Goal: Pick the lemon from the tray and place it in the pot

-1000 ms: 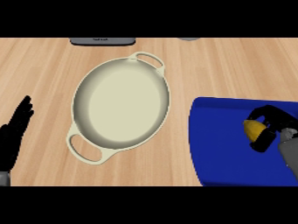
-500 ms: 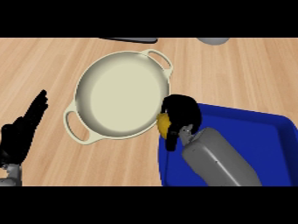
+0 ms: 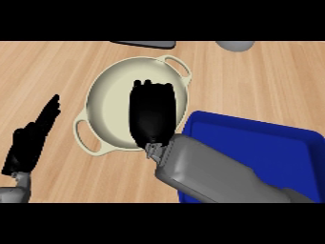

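The cream oval pot [image 3: 106,95] with two loop handles lies on the wooden counter at centre. My right hand [image 3: 152,114] hangs palm down over the pot's right half, its back towards me and its fingers curled under. The lemon does not show anywhere; it is hidden under that hand. The blue tray [image 3: 263,138] sits at the lower right, and my grey right forearm crosses its near left corner. No lemon shows on the tray's bare floor. My left hand [image 3: 31,143] rests open at the lower left, fingers up, apart from the pot.
A dark flat object [image 3: 145,44] lies at the counter's far edge behind the pot. A grey round object [image 3: 235,45] stands at the far right of it. Bare wood surrounds the pot on the left and far right.
My right hand has carried the lemon off the tray leftward over the pot's rim; the lemon, visible before, is now hidden beneath it. The left hand stays resting.
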